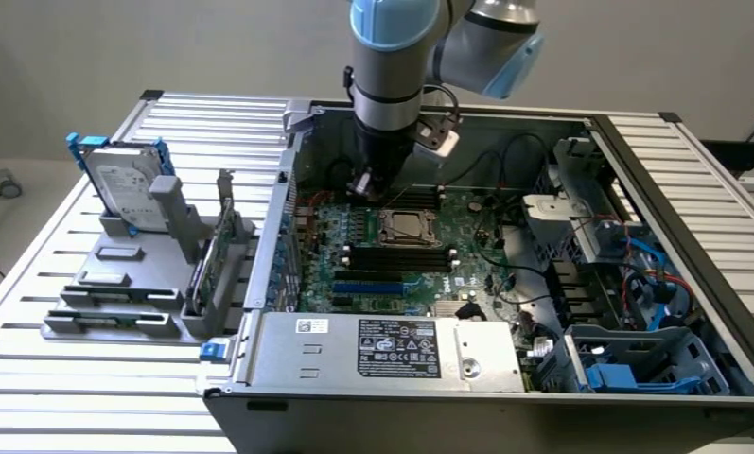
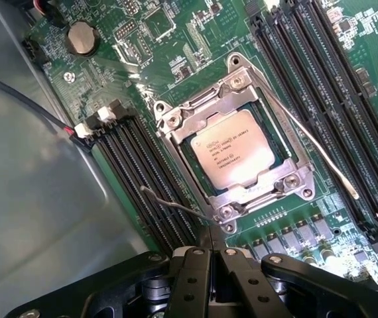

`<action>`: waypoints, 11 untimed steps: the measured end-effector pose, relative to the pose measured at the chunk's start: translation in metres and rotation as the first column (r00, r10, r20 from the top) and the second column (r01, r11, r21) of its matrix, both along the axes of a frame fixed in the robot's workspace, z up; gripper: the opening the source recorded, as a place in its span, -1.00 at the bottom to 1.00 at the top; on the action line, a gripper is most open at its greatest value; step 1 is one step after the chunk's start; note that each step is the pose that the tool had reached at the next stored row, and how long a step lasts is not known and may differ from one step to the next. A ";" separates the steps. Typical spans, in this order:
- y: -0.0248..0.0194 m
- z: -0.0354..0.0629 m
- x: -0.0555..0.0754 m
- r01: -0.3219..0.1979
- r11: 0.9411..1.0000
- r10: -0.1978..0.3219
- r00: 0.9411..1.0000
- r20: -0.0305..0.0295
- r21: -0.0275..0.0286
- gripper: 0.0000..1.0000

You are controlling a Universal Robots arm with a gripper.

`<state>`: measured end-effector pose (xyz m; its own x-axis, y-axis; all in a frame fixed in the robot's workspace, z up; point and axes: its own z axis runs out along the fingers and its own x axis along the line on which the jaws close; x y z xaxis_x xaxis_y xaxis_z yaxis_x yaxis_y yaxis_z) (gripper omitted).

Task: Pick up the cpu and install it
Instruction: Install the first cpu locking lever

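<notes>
Silvery-grey on top, the cpu (image 2: 241,151) lies flat and printed face up inside the socket frame (image 2: 176,122), whose metal surround sits around its edges. I judge it to be placed in the socket. Two thin wire levers stand off the frame, so I judge the latch is not yet locked. The near lever (image 2: 176,205) runs toward the tool (image 2: 209,240).

The tool is clenched, fingers pressed together with nothing between them. Its tips sit just beside the frame corner where the near lever ends.

Controlling relation: on the exterior view's clock face, the cpu lies at about 5 o'clock from the tool and close by. The chip is near-square, so I read no useful long axis. The levers, however, run along the frame's two opposite sides.

Memory slots (image 2: 321,86) flank the socket on the green motherboard (image 2: 176,40). The board lies in the open computer case (image 1: 679,284) on the slatted desk (image 1: 48,378). A hard drive (image 1: 124,189) stands upright at about 9 o'clock from the socket, well apart.
</notes>
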<state>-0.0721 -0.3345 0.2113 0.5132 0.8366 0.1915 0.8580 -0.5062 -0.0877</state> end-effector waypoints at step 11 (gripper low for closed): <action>0.0012 -0.0019 0.004 0.004 1.000 -0.004 1.000 0.006 0.005 -0.79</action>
<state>-0.0685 -0.3334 0.2094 0.5154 0.8336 0.1985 0.8564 -0.5092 -0.0855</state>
